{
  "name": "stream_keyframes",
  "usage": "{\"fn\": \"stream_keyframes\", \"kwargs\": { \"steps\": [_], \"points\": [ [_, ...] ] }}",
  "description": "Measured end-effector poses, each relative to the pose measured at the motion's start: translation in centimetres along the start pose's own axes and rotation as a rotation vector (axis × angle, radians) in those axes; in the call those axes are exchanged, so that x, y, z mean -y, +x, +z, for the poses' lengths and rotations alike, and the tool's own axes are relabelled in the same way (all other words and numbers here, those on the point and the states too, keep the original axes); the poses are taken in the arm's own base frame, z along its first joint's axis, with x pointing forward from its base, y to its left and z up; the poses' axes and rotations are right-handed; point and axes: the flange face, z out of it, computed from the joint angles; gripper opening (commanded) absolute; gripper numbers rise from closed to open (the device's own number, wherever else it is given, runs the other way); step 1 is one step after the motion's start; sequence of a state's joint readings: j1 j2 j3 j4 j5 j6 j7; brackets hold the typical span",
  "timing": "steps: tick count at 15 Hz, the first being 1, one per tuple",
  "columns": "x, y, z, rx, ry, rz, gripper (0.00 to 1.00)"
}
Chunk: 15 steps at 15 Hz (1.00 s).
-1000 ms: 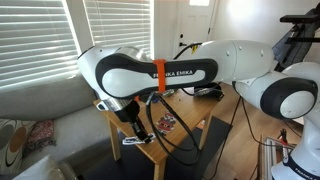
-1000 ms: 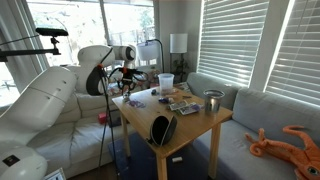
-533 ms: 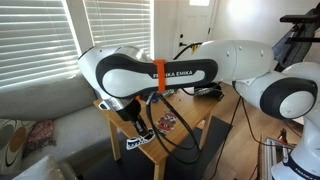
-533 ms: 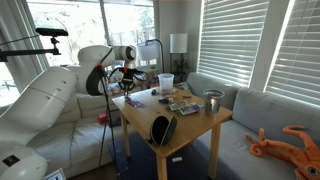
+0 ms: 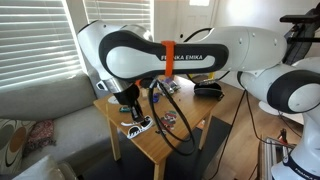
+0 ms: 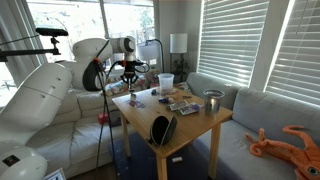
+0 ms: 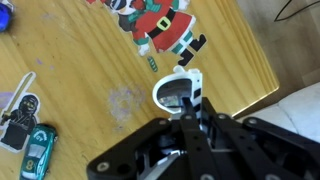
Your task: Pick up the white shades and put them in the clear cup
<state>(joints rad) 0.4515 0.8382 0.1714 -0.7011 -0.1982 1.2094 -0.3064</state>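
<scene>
The white shades (image 7: 176, 92), a white frame with dark lenses, sit between my fingers in the wrist view. They hang just under my gripper (image 5: 130, 113) in an exterior view, a little above the wooden table (image 5: 185, 142). My gripper (image 6: 130, 74) is shut on them, raised over the table's far left part. The clear cup (image 6: 166, 80) stands at the back of the table, to the right of my gripper. It is hidden in the wrist view.
A Santa cut-out (image 7: 160, 25), a small figure and a toy car (image 7: 28, 150) lie on the table below. A shiny metal can (image 6: 212, 101) stands at the right. Small items (image 6: 180, 103) lie mid-table. A dark open case sits at the front edge. Sofas flank the table.
My gripper has risen from the tabletop, and the white shades have come up with it. The other items have not moved.
</scene>
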Motion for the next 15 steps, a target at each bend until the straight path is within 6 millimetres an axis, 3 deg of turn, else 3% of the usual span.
{"fn": "stream_keyframes", "kwargs": {
  "steps": [4, 8, 12, 15],
  "points": [
    [-1.4, -0.7, -1.4, -0.021, -0.088, 0.042, 0.03],
    [-2.0, -4.7, -8.4, -0.077, -0.293, 0.084, 0.03],
    [0.8, -8.1, -15.1, -0.111, -0.492, 0.016, 0.03],
    [2.2, -9.6, -17.8, -0.094, -0.583, -0.113, 0.03]
  ]
}}
